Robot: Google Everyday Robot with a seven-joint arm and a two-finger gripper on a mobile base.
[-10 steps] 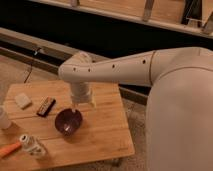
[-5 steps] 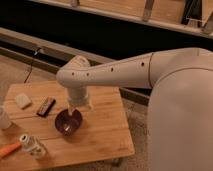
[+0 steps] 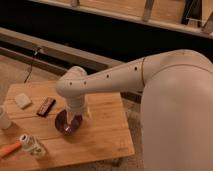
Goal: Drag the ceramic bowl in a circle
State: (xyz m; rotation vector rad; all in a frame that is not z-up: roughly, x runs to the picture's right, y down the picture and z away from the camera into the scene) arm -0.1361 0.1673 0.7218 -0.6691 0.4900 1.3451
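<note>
Kept the ceramic bowl (image 3: 64, 126) in its same spot on the wooden table (image 3: 102, 136), near the dark bar (image 3: 46, 106). Pushed the gripper (image 3: 77, 116) lower, down into the bowl; could not tell open from closed. Seemed ready to start the circle.

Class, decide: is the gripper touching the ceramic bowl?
Cannot tell. In the camera view the gripper hangs over the ceramic bowl, but the wrist hides any contact.

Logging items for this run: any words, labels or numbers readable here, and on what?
None can be read.
Dark packet and bottle: any print is too blurred.
Bowl: no marks show.
The gripper is down at the bowl.
</note>
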